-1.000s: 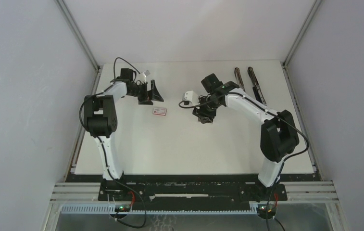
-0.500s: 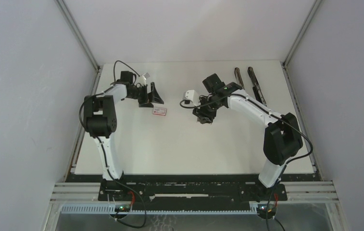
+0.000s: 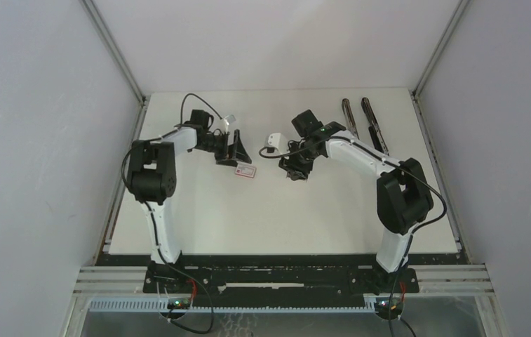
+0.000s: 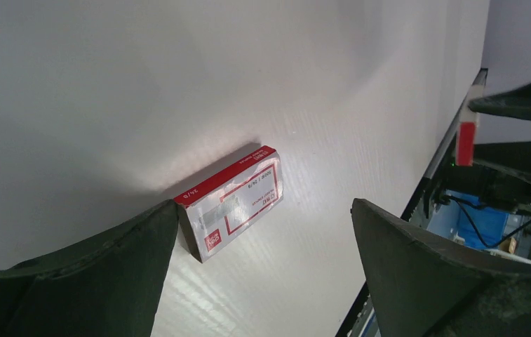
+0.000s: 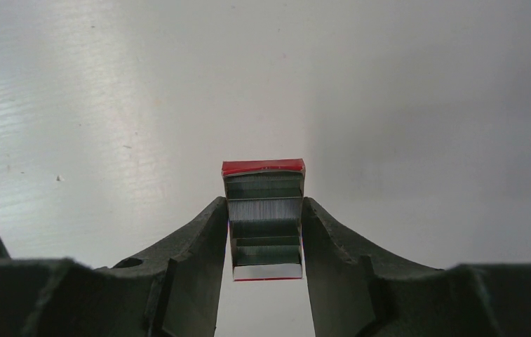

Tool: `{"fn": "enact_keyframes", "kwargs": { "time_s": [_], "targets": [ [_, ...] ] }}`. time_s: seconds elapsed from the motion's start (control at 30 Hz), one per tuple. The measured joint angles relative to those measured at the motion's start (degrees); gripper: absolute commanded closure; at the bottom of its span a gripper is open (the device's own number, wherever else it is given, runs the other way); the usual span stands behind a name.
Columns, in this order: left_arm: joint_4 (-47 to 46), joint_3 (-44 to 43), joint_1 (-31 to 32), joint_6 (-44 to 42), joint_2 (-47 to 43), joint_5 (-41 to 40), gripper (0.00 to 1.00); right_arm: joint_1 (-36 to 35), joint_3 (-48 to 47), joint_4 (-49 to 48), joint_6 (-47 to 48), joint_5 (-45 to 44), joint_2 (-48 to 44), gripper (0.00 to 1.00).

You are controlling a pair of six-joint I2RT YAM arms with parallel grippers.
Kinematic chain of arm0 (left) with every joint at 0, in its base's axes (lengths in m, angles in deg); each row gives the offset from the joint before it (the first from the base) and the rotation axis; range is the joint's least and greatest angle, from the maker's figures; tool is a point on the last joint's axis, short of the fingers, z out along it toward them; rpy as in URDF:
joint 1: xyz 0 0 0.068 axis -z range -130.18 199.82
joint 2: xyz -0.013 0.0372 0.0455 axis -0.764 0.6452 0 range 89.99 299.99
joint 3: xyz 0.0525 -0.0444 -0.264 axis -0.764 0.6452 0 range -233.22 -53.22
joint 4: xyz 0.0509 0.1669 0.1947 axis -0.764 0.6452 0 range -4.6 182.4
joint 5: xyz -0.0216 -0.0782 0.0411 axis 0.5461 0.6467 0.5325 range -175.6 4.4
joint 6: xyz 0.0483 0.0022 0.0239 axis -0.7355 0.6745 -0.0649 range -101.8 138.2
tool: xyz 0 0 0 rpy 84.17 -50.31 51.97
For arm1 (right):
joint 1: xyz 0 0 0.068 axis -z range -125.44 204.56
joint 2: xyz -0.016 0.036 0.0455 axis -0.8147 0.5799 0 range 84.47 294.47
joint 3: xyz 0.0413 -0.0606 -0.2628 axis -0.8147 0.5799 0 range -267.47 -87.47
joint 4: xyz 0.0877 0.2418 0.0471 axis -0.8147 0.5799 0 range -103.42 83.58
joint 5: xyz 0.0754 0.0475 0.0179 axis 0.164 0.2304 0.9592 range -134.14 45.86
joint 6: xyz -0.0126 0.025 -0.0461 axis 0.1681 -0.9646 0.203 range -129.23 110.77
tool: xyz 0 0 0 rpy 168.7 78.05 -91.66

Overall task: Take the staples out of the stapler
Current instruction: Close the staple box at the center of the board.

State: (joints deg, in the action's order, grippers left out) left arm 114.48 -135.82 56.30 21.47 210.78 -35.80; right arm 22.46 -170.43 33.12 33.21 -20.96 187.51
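left arm: reaches to the upper middle of the top view, wrist low over the table (image 3: 283, 217)
left gripper (image 3: 238, 151): released, fingers (image 4: 101, 274) spread wide, holding nothing
staple box (image 4: 234, 200): red-and-white, flat on the table, one corner at the lower-left fingertip in the wrist view
right arm: elbow bent, reaches in from the right to the upper centre of the top view
right gripper (image 3: 296, 170): clenched, pointing down
staples (image 5: 265, 209): grey strips in a red-edged tray (image 5: 263, 167), pinched between both right fingers, centre of the wrist view
two long dark tools (image 3: 360, 116): side by side, upper right of the table
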Motion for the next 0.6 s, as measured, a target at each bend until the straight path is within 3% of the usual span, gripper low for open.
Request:
{"fn": "enact_keyframes", "kwargs": {
  "time_s": [0.3,0.6],
  "targets": [
    [-2.99,5.2,4.92,1.38,-2.45,2.27,0.0,-0.66,0.0,-2.89,0.35,-3.85,5.84,0.58],
    [-8.26,10.86,5.64,3.67,-3.82,8.07,0.0,-4.98,-0.02,-5.11,-2.03,-7.02,8.94,0.58]
  ]
}}
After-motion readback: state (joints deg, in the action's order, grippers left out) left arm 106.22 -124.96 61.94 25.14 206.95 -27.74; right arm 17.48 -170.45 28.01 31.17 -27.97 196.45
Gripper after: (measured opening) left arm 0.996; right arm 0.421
